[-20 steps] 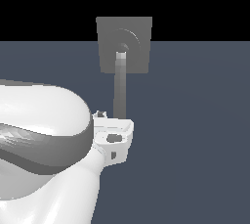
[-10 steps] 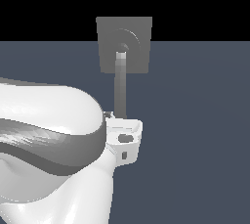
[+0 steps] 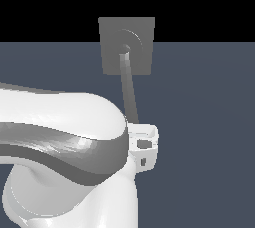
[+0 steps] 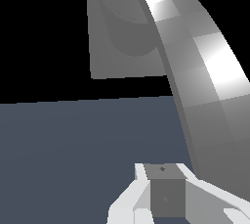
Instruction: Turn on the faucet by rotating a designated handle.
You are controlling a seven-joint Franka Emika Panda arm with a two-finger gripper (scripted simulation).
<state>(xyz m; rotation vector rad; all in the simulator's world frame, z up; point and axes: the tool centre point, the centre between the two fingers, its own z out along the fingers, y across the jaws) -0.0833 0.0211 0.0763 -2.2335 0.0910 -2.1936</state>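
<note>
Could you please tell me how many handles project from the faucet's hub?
1. The handle runs from the round hub on the faucet plate down toward the end effector; the arm hides its far tip.

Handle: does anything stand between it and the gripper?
Nothing visible does. In the wrist view the gripper sits right beside the handle. In the exterior view the arm hides the jaws, so contact cannot be told.
</note>
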